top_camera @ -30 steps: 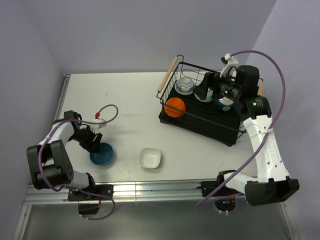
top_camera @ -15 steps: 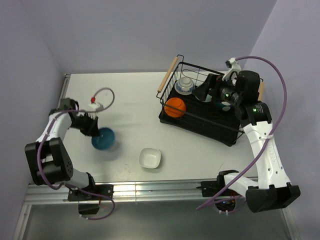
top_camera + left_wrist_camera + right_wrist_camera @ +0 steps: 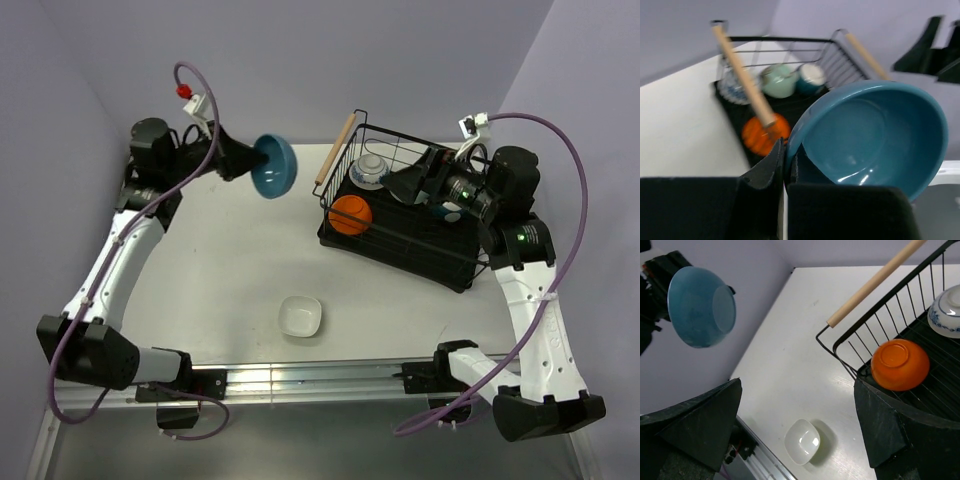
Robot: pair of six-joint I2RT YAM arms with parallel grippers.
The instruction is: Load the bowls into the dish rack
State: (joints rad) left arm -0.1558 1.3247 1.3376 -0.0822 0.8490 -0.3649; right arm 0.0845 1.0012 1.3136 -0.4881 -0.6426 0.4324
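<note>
My left gripper (image 3: 247,160) is shut on the rim of a blue bowl (image 3: 273,166), held in the air on its side just left of the dish rack (image 3: 398,243). In the left wrist view the fingertips (image 3: 776,152) pinch the blue bowl (image 3: 875,135) at its rim. The rack holds an upturned orange bowl (image 3: 350,214), a blue-and-white patterned bowl (image 3: 370,172), a mint bowl (image 3: 778,80) and one more bowl (image 3: 811,77). A squarish white bowl (image 3: 300,316) sits on the table near the front. My right gripper (image 3: 415,172) hovers open and empty over the rack.
The rack's near wooden handle (image 3: 336,148) lies close to the held bowl. Lilac walls stand at the left, back and right. The table's front metal rail (image 3: 300,380) runs just beyond the white bowl (image 3: 802,441).
My left gripper shut on the blue bowl at the front left, lifted it off the table and carried it up and back toward the rack. The right gripper drew back a little.
</note>
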